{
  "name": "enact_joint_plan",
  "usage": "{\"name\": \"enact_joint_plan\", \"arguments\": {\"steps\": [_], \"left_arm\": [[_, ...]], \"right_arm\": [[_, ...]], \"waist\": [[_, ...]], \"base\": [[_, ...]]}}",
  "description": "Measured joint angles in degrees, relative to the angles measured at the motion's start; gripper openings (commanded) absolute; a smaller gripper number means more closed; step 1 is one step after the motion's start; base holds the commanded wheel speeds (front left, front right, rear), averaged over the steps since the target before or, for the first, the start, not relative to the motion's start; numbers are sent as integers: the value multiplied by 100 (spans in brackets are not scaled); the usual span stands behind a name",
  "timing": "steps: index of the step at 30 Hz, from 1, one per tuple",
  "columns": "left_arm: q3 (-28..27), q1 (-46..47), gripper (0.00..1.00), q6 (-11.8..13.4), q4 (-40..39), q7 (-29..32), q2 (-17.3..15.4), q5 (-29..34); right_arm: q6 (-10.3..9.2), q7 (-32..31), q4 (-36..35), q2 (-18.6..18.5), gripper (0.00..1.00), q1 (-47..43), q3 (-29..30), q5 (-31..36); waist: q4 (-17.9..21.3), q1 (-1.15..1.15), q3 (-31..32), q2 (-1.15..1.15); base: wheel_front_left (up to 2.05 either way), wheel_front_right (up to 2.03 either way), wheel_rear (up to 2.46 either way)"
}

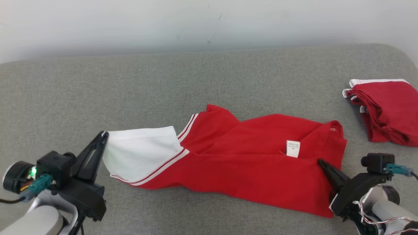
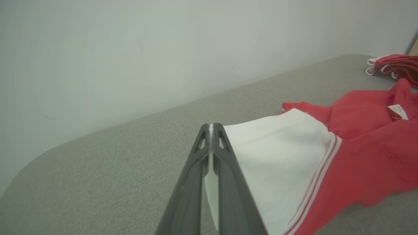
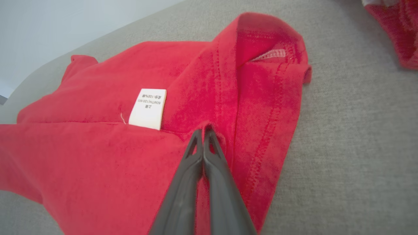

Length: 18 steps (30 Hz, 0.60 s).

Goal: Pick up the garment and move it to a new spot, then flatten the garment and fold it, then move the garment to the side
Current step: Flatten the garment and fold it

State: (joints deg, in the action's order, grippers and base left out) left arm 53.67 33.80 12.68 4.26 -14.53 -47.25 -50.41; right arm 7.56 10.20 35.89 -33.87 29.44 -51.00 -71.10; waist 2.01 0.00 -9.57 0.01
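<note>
The garment is red with a white sleeve trimmed in red and white stripes. It lies stretched left to right across the grey padded surface, and a white care label shows on top. My left gripper is shut on the outer edge of the white sleeve, with white cloth between its fingers. My right gripper is shut at the garment's right end, near the label. A small pucker of red cloth is pinched at its tips.
A second red garment with white trim lies folded at the surface's right edge, apart from the first one. A pale wall runs along the far side. Bare grey surface stretches behind and to the left of the garment.
</note>
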Motion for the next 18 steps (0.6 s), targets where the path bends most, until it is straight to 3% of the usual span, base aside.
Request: {"name": "enact_joint_plan", "arguments": {"steps": [5, 10, 18], "left_arm": [[-212, 68, 0, -68, 8, -9, 65, -32], [-524, 326, 0, -267, -120, -27, 70, -140], [-916, 1121, 0, -485, -512, 98, -138, -116]], "right_arm": [[0, 341, -281, -304, 0, 69, -21, 11], [0, 470, -911, -750, 0, 202, 390, 22], [0, 492, -2128, -1274, 0, 314, 2006, 665]], "waist": [[21, 0, 109, 0], [66, 0, 317, 0], [217, -1, 772, 0]], "base": [[0, 0, 0], [0, 0, 0], [0, 0, 0]]}}
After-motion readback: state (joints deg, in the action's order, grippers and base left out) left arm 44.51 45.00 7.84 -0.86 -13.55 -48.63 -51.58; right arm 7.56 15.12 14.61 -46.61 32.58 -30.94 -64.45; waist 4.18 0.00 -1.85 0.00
